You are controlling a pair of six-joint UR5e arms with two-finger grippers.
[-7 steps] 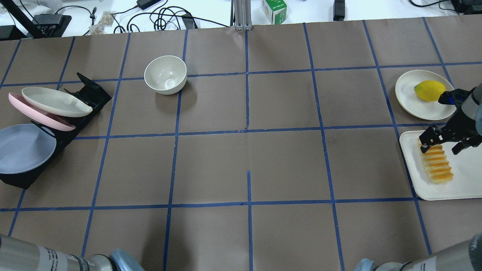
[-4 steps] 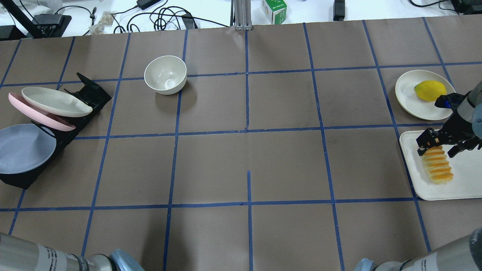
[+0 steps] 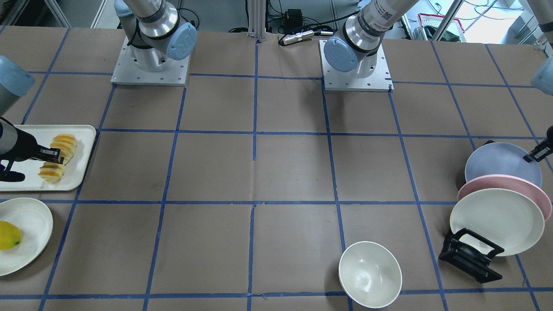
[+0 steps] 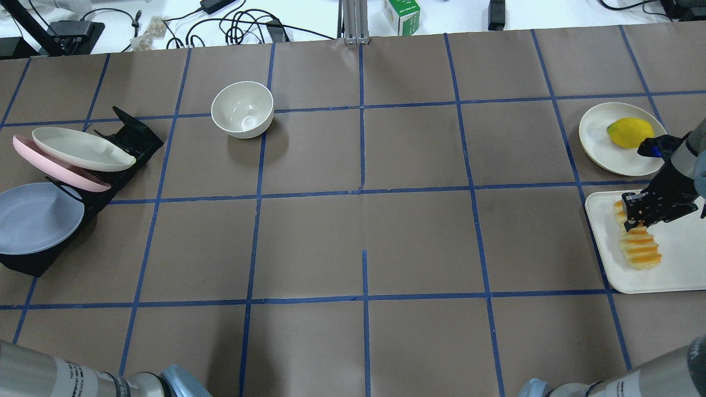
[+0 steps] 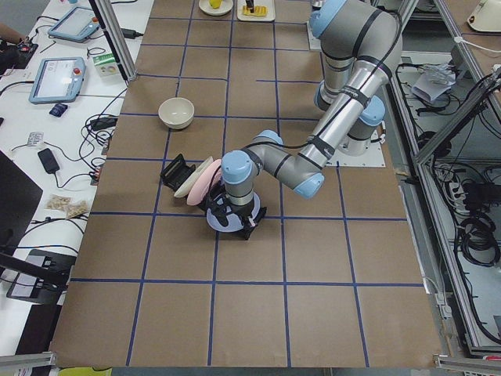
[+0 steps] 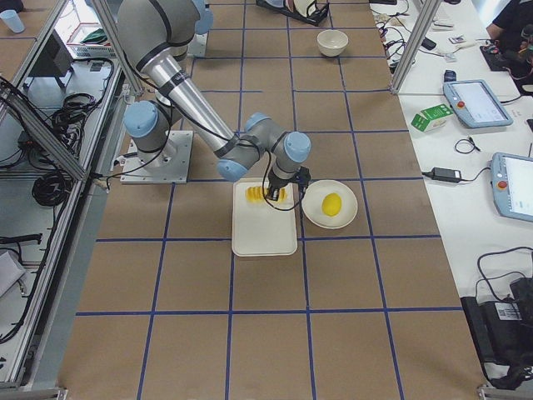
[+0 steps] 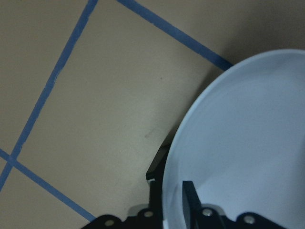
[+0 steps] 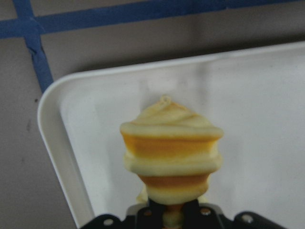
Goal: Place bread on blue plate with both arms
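The bread (image 4: 640, 248) lies on a white tray (image 4: 678, 264) at the table's right edge. My right gripper (image 4: 640, 214) is closing on the bread's middle; the right wrist view shows the loaf (image 8: 171, 152) held end-on between the jaws. The blue plate (image 4: 33, 218) leans in a black rack (image 4: 132, 138) at the far left. My left gripper (image 3: 538, 151) is at the blue plate's rim, out of the overhead view. In the left wrist view one finger (image 7: 190, 200) lies on the plate's face (image 7: 248, 143) and the rim runs between the jaws.
A pink plate (image 4: 55, 165) and a cream plate (image 4: 83, 149) lean in the same rack behind the blue one. A cream bowl (image 4: 242, 109) stands mid-left. A lemon (image 4: 629, 132) sits on a cream plate (image 4: 598, 138) just beyond the tray.
My right gripper's jaws, wide open astride the bread a second ago, are closing on its middle. The blue plate has shifted very slightly.
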